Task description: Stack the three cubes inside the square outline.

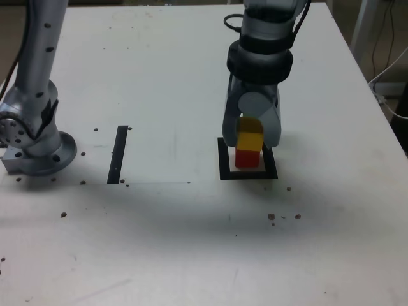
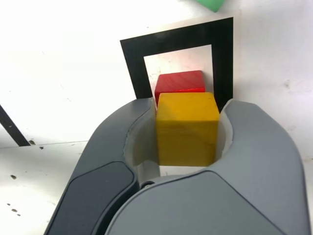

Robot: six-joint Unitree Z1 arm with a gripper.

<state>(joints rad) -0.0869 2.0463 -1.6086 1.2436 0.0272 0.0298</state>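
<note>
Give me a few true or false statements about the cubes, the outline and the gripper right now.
1. The yellow cube sits on the red cube. True.
2. The red cube lies outside the square outline. False: it is inside it.
3. The green cube tops the stack. False: it lies off beyond the outline.
4. The gripper has its jaws on either side of the yellow cube. True.
5. The tape strip touches the outline. False: they lie apart.
</note>
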